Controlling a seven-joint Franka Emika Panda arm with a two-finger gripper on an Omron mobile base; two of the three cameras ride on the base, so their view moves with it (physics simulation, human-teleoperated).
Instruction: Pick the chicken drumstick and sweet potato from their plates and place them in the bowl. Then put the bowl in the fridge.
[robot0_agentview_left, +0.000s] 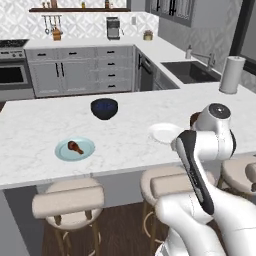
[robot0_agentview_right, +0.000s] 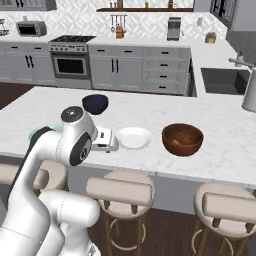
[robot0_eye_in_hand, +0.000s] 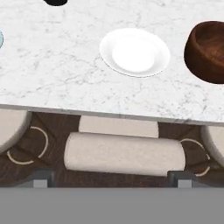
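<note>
The chicken drumstick lies on the pale blue-teal plate at the counter's left front. To its right, the white plate is bare. Further right stands the wooden bowl, its inside dark, with no food showing in it. The sweet potato and the fridge are out of view. My gripper hovers over a stool just off the counter's front edge, in front of the white plate. It is open, with fingertips far apart and nothing between them. My hand sits left of the white plate.
A dark blue-black bowl stands mid-counter behind the plates. Padded stools line the front edge below my hand. A sink and a paper towel roll are at the far right. The stove is on the back wall.
</note>
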